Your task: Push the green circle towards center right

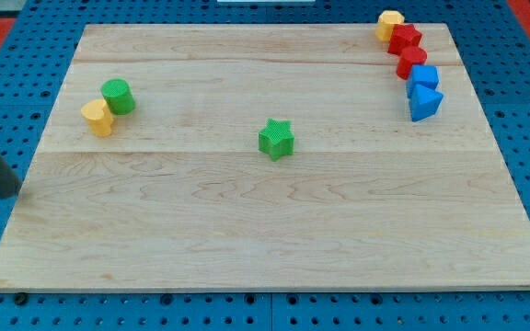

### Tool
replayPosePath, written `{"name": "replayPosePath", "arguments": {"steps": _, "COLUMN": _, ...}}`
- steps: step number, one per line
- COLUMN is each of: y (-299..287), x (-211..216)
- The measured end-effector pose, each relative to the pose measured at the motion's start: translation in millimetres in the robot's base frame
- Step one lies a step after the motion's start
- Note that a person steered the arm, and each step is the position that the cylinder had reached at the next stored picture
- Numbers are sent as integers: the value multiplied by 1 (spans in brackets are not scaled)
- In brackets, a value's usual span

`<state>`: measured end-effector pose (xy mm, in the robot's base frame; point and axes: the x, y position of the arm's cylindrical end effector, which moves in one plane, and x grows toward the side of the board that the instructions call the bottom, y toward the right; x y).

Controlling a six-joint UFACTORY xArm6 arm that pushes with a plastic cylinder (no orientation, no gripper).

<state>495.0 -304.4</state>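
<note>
Green circle: stands upright near the desk's left edge, in the upper part of that side; it touches a yellow block that sits just below and to its left; the pair looks like one cluster, so a push on one would probably stir the other.

Tip: the dark rod enters from the view's left and its lower end seems to rest just off the desk's left edge, over the blue pegboard; it is well apart from the green circle and below it; the very end is blurred, so contact with the surface cannot be judged.

Gripper: the arm carries none; only the rod, so nothing is grasped or released.

Green star: alone near the middle of the desk; it lies roughly on the way from the circle to the right edge, slightly lower; a straight push would likely pass just above it.

Right-hand group: a yellow hexagon-like block, a red star, a second red block, a blue cube and a blue triangle run in a touching chain down from the upper right corner; they crowd the upper part of the right edge.

Open room: the lower half of the desk is bare wood; the stretch beneath the blue triangle at the right edge's middle is free, which suits the goal.

Judgement: the push has not begun; the tip would need to come round to the circle's left side, close by the yellow block.
</note>
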Motion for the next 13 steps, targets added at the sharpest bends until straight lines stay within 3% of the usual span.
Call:
{"name": "replayPosePath", "arguments": {"steps": 1, "y": 10, "x": -48}}
{"name": "replayPosePath", "arguments": {"steps": 4, "y": 95, "x": -86}}
{"name": "replayPosePath", "arguments": {"steps": 6, "y": 250, "x": -86}}
{"name": "replayPosePath", "arguments": {"steps": 10, "y": 447, "x": -31}}
{"name": "replayPosePath", "arguments": {"steps": 11, "y": 444, "x": -27}}
{"name": "replayPosePath", "arguments": {"steps": 13, "y": 241, "x": -13}}
